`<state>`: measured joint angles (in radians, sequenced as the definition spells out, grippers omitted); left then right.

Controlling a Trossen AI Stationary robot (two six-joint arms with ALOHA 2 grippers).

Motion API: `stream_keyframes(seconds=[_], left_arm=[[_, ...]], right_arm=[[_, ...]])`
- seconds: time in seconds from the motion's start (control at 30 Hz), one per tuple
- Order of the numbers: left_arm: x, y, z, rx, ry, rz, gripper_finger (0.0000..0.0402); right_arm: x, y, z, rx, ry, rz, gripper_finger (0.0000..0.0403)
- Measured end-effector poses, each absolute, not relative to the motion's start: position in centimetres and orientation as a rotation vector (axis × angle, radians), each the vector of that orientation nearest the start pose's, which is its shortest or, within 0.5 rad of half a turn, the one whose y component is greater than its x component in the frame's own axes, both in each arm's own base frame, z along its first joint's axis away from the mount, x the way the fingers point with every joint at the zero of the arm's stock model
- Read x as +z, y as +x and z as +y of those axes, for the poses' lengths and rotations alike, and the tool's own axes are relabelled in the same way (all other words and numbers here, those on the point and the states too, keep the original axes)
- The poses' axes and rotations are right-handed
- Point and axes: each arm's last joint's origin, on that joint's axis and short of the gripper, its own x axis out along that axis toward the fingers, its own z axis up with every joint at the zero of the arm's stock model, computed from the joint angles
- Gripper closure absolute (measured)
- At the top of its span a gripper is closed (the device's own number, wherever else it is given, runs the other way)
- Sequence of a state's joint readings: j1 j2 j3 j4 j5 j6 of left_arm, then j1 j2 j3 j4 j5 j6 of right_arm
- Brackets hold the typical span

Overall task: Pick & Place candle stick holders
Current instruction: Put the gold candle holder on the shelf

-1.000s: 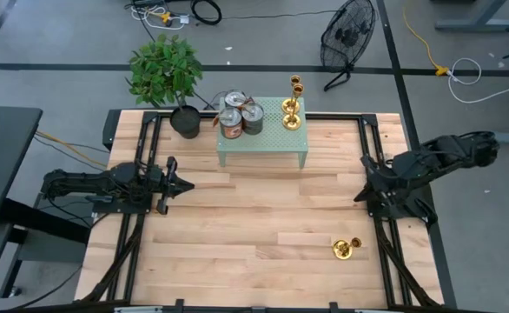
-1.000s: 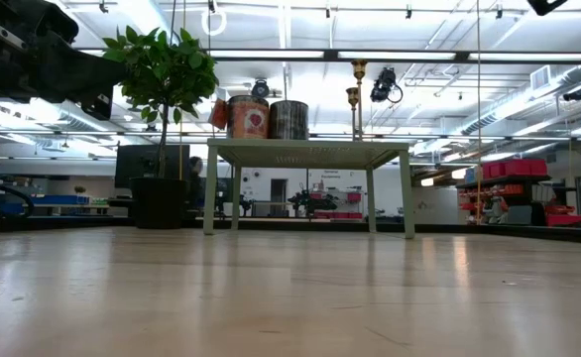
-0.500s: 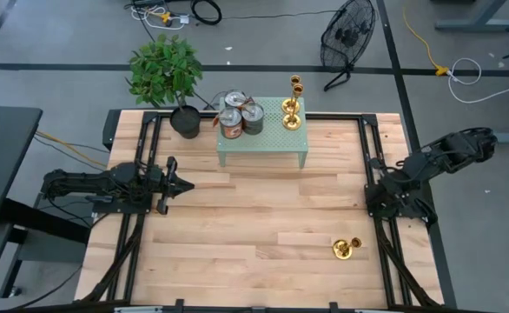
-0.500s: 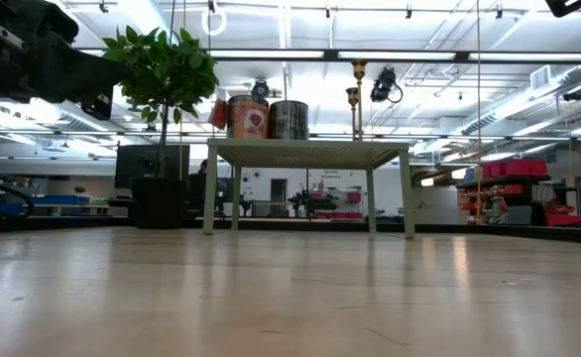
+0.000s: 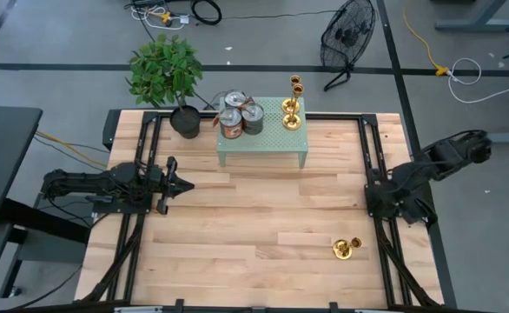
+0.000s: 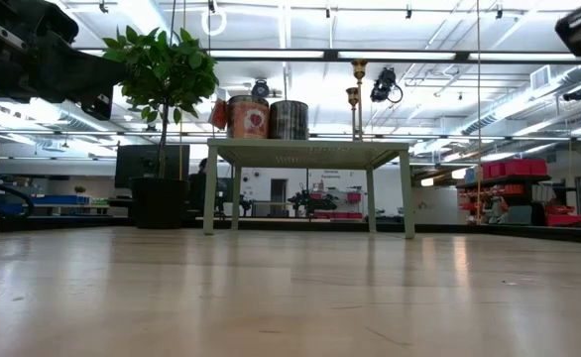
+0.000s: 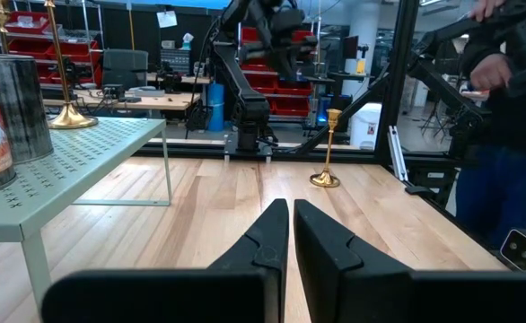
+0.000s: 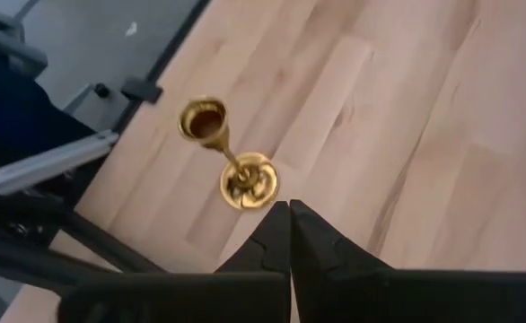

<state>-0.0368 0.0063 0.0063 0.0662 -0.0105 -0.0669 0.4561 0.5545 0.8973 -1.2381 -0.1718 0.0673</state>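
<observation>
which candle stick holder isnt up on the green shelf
The lone candle stick holder standing on the bare wooden table near the right arm. The other two holders stand together on the green shelf beside the tins.

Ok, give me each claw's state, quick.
Left claw: shut, holding nothing, at the table's left side.
Right claw: shut, holding nothing, above the candle stick holder.

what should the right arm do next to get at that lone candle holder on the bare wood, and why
Probably open the right gripper and lower it toward the candle stick holder. Its fingers are shut and empty, above the holder, which stands alone on the wooden table, while two others already stand on the green stand. The left gripper waits shut at the left side.
</observation>
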Motion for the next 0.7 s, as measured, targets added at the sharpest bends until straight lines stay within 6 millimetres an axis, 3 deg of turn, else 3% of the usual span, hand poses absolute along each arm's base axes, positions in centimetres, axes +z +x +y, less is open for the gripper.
stream_keyframes(seconds=[0.7], left_arm=[[17.2, 9.7, -0.3, -0.029, -0.068, -0.066, 0.0371]], right_arm=[[26.3, 6.6, 3.8, 0.529, -0.074, 1.061, 0.0403]])
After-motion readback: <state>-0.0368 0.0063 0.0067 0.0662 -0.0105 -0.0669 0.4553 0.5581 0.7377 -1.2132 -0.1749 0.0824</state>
